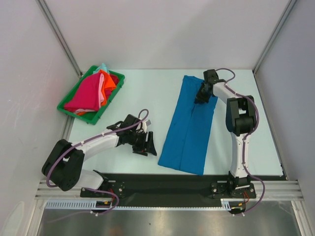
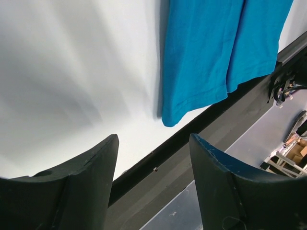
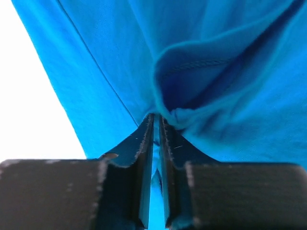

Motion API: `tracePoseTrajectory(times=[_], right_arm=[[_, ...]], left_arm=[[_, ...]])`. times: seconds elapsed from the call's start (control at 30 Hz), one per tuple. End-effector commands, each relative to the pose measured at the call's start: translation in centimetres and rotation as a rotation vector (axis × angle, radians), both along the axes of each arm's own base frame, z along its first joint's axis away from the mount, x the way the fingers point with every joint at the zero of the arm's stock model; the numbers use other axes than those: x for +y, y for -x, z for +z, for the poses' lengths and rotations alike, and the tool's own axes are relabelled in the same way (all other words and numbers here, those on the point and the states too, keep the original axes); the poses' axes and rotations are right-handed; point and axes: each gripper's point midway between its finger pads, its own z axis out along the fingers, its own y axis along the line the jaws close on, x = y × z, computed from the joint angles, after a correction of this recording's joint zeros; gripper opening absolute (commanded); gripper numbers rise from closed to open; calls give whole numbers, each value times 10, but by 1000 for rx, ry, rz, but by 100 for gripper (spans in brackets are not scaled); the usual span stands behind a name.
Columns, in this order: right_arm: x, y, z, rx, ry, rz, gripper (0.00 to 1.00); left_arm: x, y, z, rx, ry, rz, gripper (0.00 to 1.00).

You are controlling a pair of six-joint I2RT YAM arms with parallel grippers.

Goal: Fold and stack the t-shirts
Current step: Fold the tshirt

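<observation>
Pale table (image 1: 128, 98): blue t-shirt (image 1: 189, 130) lies lengthwise near-to-far, right gripper (image 3: 156, 116) pinching seemingly its far end, left gripper (image 2: 153, 140) spread.

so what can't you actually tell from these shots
- Top view: what lies under the magenta t-shirt in the green tray; it covers most of the pile.
- Top view: the far right part of the blue t-shirt, hidden under the right gripper and its arm.
- Right wrist view: how much cloth is pinched; the fingers hide it.
- Left wrist view: most of the blue t-shirt, cut off by the top edge.
</observation>
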Motion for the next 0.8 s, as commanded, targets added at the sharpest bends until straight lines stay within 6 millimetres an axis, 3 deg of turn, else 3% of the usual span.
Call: tracePoseTrajectory(times=[0.0, 0.03, 0.1, 0.13, 0.23, 0.33, 0.37, 0.43, 0.47, 0.57, 0.6, 0.67, 0.7, 0.77], right_arm=[[0, -7, 20, -25, 29, 41, 16], [0, -11, 40, -63, 27, 44, 20], [-3, -7, 61, -82, 39, 49, 24], [-4, -3, 82, -113, 39, 47, 32], [-3, 18, 101, -99, 18, 50, 56], [0, 61, 115, -59, 19, 84, 72], [3, 86, 122, -52, 3, 108, 74], [10, 119, 119, -17, -5, 151, 76], [11, 152, 112, 21, -30, 172, 76], [18, 205, 101, 60, -82, 203, 75], [15, 237, 95, 70, -98, 207, 74], [17, 269, 87, 97, -139, 190, 73], [13, 297, 79, 97, -162, 183, 73], [20, 324, 75, 119, -227, 181, 72]], left_arm=[[-3, -9, 10, -47, 21, -27, 67], [-2, -8, 9, -45, 19, -28, 68], [-2, -8, 6, -43, 15, -27, 70], [-3, -10, 5, -51, 21, -30, 70], [-7, -11, 2, -45, 36, -37, 71], [-9, -14, 0, -41, 35, -42, 70], [-9, -14, -1, -42, 34, -48, 70], [-10, -16, -1, -36, 29, -54, 69], [-10, -17, -3, -34, 21, -62, 68], [-11, -18, -6, -27, 14, -71, 66], [-13, -18, -6, -24, 24, -76, 65], [-18, -12, -9, 17, 53, -87, 62], [-19, -11, -10, 28, 61, -86, 61], [-22, -9, -12, 44, 78, -82, 61]])
